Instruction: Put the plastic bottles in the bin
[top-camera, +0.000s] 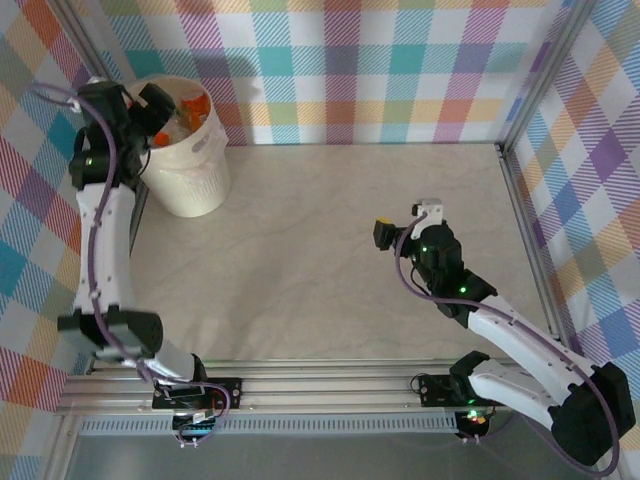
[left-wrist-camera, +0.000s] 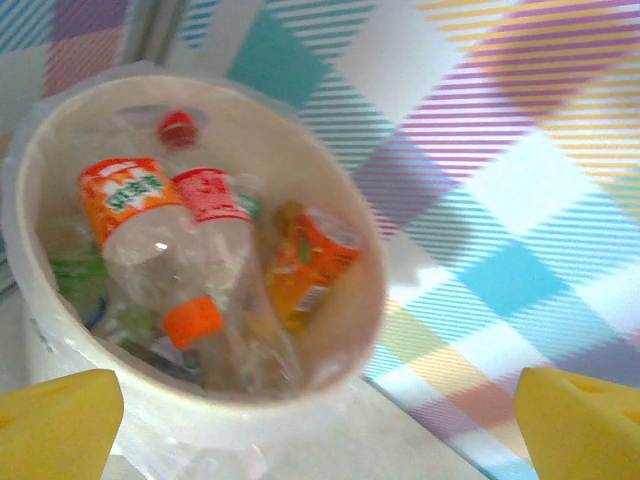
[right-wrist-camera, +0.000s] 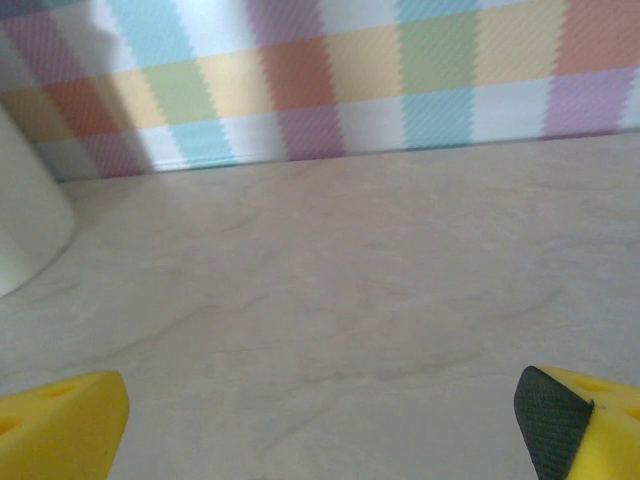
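Note:
The bin (top-camera: 195, 165) is a cream-white round tub at the table's far left corner. Several plastic bottles lie inside it: one with an orange label and orange cap (left-wrist-camera: 135, 205), one with a red label and red cap (left-wrist-camera: 212, 196), and an orange one (left-wrist-camera: 312, 262) against the right wall. My left gripper (top-camera: 152, 108) hangs over the bin's left rim, open (left-wrist-camera: 320, 430) with nothing between its yellow fingertips (left-wrist-camera: 60, 420). My right gripper (top-camera: 407, 222) stands open above bare table at centre right, and nothing sits between its fingers (right-wrist-camera: 320, 430).
Plaid walls close the table at the back and on both sides. A metal frame post (top-camera: 520, 150) runs along the right edge. The bin's side (right-wrist-camera: 25, 220) shows at the left of the right wrist view.

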